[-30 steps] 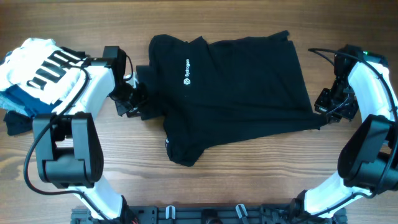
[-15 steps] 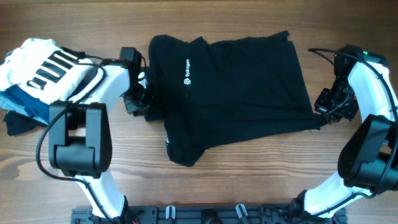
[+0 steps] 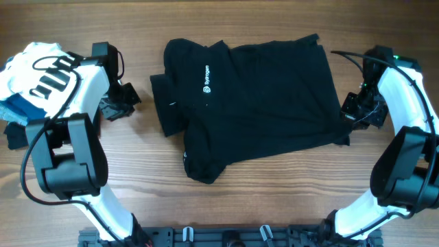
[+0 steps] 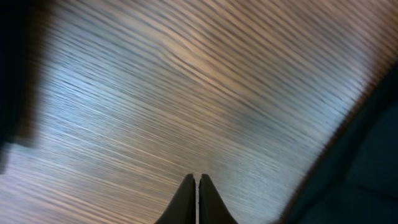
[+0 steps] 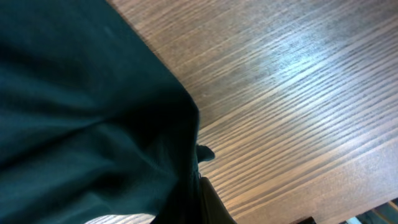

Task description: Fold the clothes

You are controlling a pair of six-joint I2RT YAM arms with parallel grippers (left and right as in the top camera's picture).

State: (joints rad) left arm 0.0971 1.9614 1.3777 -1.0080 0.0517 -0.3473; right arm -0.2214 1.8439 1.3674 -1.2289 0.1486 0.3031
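The black shirt lies spread across the middle of the table, white chest logo up, its left sleeve lying flat at its left edge. My left gripper is shut and empty over bare wood to the left of the shirt; its closed fingertips show in the left wrist view. My right gripper is at the shirt's lower right corner. In the right wrist view the black fabric drapes over the jaws, which are shut on it.
A white garment with black stripes lies on blue folded garments at the far left, with a dark cloth below them. Bare wood lies in front of the shirt.
My left gripper has let go of the left sleeve and pulled back to the left, away from the shirt. My right gripper has shifted slightly up and left with the shirt's corner.
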